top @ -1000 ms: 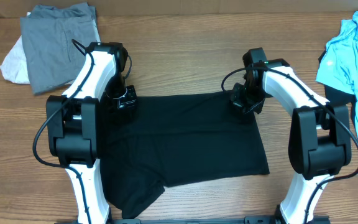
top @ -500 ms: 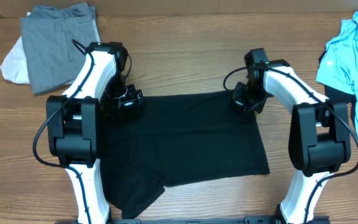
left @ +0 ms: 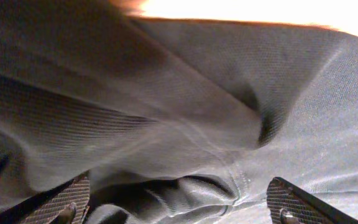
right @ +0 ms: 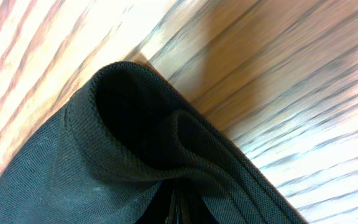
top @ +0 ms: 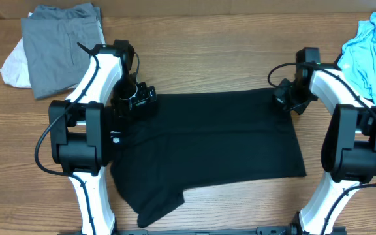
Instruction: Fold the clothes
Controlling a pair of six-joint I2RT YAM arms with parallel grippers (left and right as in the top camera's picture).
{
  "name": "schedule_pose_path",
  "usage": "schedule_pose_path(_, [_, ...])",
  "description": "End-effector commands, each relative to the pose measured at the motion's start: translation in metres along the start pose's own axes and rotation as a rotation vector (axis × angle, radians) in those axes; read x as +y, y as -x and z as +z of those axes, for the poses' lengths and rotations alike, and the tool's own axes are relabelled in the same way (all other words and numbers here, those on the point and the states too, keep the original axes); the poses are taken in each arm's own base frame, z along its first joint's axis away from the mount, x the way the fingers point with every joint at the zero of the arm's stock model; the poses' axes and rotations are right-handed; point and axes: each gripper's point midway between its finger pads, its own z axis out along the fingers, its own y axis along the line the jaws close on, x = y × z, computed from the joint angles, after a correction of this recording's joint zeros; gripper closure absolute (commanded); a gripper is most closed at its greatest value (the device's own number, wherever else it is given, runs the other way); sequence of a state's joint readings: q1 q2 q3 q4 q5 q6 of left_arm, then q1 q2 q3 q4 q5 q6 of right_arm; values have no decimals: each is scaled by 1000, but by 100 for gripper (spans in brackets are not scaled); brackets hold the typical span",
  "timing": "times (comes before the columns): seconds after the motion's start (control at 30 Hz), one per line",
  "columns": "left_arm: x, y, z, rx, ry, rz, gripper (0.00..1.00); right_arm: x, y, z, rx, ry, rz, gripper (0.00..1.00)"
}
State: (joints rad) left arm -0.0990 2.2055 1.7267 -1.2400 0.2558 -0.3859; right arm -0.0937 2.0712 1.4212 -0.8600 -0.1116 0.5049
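Observation:
The black shirt (top: 207,150) lies spread flat across the middle of the table, one sleeve trailing at the front left. My left gripper (top: 139,99) stands open over its far left corner. In the left wrist view the two ribbed pads (left: 67,199) sit wide apart with rumpled black fabric (left: 185,143) lying loose between them. My right gripper (top: 284,102) is shut on the shirt's far right corner. The right wrist view shows a fold of the black cloth (right: 135,149) pinched in the jaws, above the wood.
A folded grey garment (top: 61,46) lies at the far left with a white piece (top: 15,65) under its edge. A light blue garment (top: 371,52) is heaped at the far right. Bare wooden table (top: 201,52) runs along the far side.
My left gripper has opened and let go of the shirt's left corner. My right gripper has pulled its corner to the right, and the whole shirt has shifted right with it.

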Motion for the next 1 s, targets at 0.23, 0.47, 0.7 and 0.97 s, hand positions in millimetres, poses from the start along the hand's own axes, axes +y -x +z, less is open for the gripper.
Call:
schedule_pose_path(0.23, [-25,5,-20,-57,-77,43,12,-15,36,-38,-38,-66,48,10])
schedule_pose_path(0.47, [-38,18,-82,-206,-67,103,11,15,58,-149,-170,14,37,0])
schedule_pose_path(0.7, [-37,-9,-189,-463,-21,138,10,22,34,-277,-361,137,39,0])
schedule_pose_path(0.97, [-28,-78,-240,-502,-83,138,7,4,-32,-344,-402,213,34,0])
